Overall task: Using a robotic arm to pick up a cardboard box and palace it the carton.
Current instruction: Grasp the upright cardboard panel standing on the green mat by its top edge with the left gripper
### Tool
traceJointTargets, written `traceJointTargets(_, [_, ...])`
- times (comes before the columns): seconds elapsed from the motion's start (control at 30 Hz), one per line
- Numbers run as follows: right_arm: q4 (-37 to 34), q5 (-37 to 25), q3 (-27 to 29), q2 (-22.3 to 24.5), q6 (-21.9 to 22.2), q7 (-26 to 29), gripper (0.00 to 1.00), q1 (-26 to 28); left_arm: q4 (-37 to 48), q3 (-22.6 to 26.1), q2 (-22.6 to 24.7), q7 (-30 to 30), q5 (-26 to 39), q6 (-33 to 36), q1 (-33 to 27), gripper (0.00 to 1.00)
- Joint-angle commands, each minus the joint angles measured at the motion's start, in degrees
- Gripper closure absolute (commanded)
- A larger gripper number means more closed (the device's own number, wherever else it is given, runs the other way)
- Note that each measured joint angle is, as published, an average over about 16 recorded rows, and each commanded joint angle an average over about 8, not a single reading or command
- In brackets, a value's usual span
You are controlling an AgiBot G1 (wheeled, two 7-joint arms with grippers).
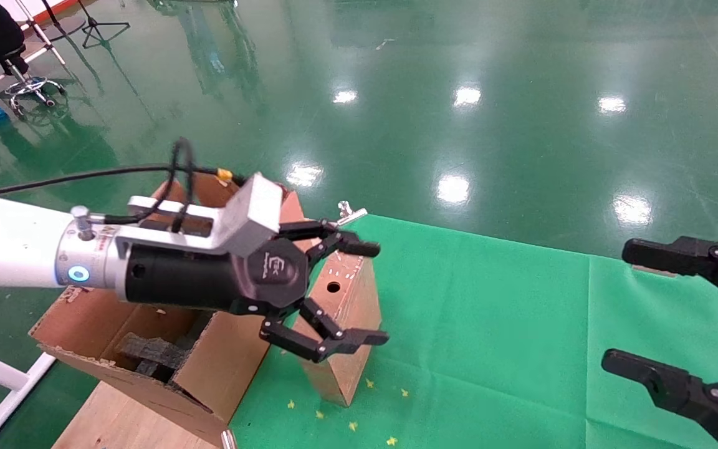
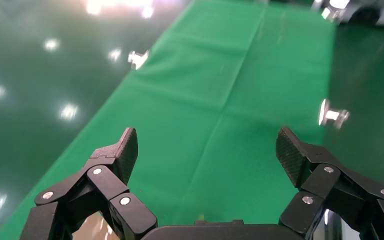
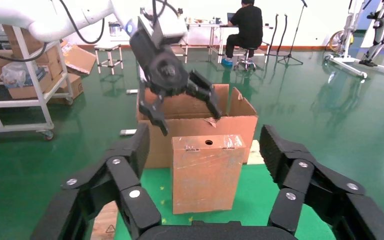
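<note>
The cardboard box (image 1: 345,324) stands upright on the green cloth, its top face showing a round hole and small white marks; it also shows in the right wrist view (image 3: 207,172). My left gripper (image 1: 368,293) on the white arm is open, its fingers spread above and in front of the box top, holding nothing. It shows open in the left wrist view (image 2: 207,150) and in the right wrist view (image 3: 187,110). The large flapped carton (image 1: 166,349) with black foam blocks (image 1: 150,355) stands just left of the box. My right gripper (image 1: 677,312) is open at the right edge.
The green cloth (image 1: 508,337) covers the table right of the box. A wooden board (image 1: 128,418) lies under the carton. Small yellow specks (image 1: 353,426) dot the cloth in front of the box. A person sits at a far desk (image 3: 242,27).
</note>
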Motion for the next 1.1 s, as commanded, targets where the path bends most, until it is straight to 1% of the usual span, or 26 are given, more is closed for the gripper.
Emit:
traceJointTargets(0.03, [0.0,0.0,0.0,0.0,0.0,0.0,1.0,0.0,0.33,-0.04,-0.19,0.24,0.04,0.08,-0.02,0.0])
traceJointTargets(0.17, [0.0,0.0,0.0,0.0,0.0,0.0,1.0,0.0,-0.97,0.04,-0.43,-2.62,2.35,-3.12,-1.21,0.0])
traceJointTargets(0.27, [0.0,0.0,0.0,0.0,0.0,0.0,1.0,0.0,-3.12,1.19,-0.67,-7.26,7.13,-6.25,-3.09,0.0])
traceJointTargets(0.43, [0.0,0.0,0.0,0.0,0.0,0.0,1.0,0.0,-6.59,5.05,-0.46,-19.11,19.61,-9.95,-7.86,0.0])
traceJointTargets(0.53, [0.0,0.0,0.0,0.0,0.0,0.0,1.0,0.0,-7.44,7.35,0.72,-27.06,26.4,-10.31,-11.1,0.0])
traceJointTargets(0.63, [0.0,0.0,0.0,0.0,0.0,0.0,1.0,0.0,-7.7,9.06,2.18,-34.42,31.24,-9.75,-13.79,0.0])
traceJointTargets(0.73, [0.0,0.0,0.0,0.0,0.0,0.0,1.0,0.0,-7.77,9.97,3.54,-41.96,33.63,-9.27,-15.16,0.0])
traceJointTargets(0.9, [0.0,0.0,0.0,0.0,0.0,0.0,1.0,0.0,-7.93,10.8,5.18,-54.51,34.38,-8.93,-14.43,0.0])
traceJointTargets(1.0, [0.0,0.0,0.0,0.0,0.0,0.0,1.0,0.0,-8.19,11.84,6.04,-59.73,35.37,-8.19,-13.76,0.0])
traceJointTargets(1.1, [0.0,0.0,0.0,0.0,0.0,0.0,1.0,0.0,-8.4,13.16,6.94,-62.53,37.05,-7.04,-13.66,0.0])
